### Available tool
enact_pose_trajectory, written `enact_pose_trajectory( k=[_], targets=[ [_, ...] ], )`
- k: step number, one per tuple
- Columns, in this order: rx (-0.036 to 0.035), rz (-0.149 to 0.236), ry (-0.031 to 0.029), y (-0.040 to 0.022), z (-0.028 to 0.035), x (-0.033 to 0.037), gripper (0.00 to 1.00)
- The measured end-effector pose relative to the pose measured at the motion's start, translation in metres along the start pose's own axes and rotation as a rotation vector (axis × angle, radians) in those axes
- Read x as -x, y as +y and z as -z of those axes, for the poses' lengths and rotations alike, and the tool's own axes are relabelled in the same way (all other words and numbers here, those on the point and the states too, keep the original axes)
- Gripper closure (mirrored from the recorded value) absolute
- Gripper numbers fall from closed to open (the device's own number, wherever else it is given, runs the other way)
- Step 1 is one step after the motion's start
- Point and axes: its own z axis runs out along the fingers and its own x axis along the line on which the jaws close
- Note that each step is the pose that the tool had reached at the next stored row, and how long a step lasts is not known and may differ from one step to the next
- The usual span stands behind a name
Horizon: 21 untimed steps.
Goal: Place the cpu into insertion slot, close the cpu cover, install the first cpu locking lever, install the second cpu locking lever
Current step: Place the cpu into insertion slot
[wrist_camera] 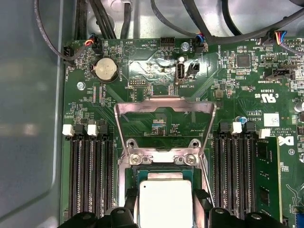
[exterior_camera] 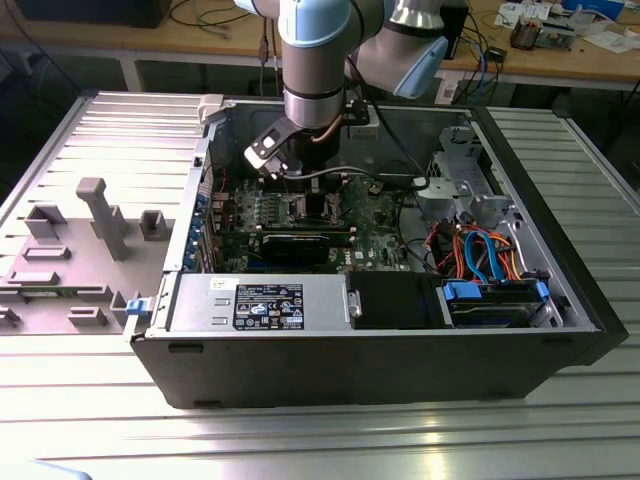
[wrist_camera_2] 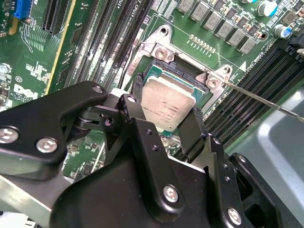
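Note:
The cpu (wrist_camera_2: 166,102) (wrist_camera: 165,204) is a small silvery square, and it sits between my two black fingers (wrist_camera_2: 197,118). My gripper (wrist_camera_2: 167,100) (wrist_camera: 165,199) is shut on its opposite edges. It is directly over the insertion slot (wrist_camera_2: 164,47) (wrist_camera: 161,159); I cannot tell whether it is seated or just above. The cpu cover (wrist_camera: 164,107) is flipped open and stands up beyond the slot. A thin locking lever (wrist_camera_2: 266,100) sticks out, unlatched. In the exterior view, my gripper (exterior_camera: 300,185) reaches down into the open computer case over the green board (exterior_camera: 375,215).
Long black memory slots (wrist_camera: 90,171) (wrist_camera: 232,166) flank the socket on both sides. A coin battery (wrist_camera: 105,70) and cables (wrist_camera: 95,19) lie beyond the cover. A black expansion card (exterior_camera: 300,243), power supply (exterior_camera: 260,300), drive bay (exterior_camera: 495,300) and case walls surround the board.

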Motion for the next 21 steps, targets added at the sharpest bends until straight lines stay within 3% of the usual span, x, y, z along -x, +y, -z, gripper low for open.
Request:
enact_pose_trajectory(
  k=[11, 14, 15, 19, 20, 21],
  targets=[
    [-0.0001, -0.001, 0.0009, -0.0002, -0.0041, 0.0002, 0.45],
    [0.0009, -0.001, 0.0027, 0.0001, -0.002, -0.0001, 0.45],
    [-0.0001, -0.001, 0.0011, 0.0001, 0.0013, 0.0001, 0.45],
    [0.0, -0.008, 0.0014, 0.0, 0.0012, 0.0002, 0.45],
    [0.0001, -0.009, 0.0043, 0.0001, 0.0009, 0.0001, 0.45],
    [0.0001, -0.01, 0.011, 0.0001, 0.0008, 0.0001, 0.45]
  ],
)
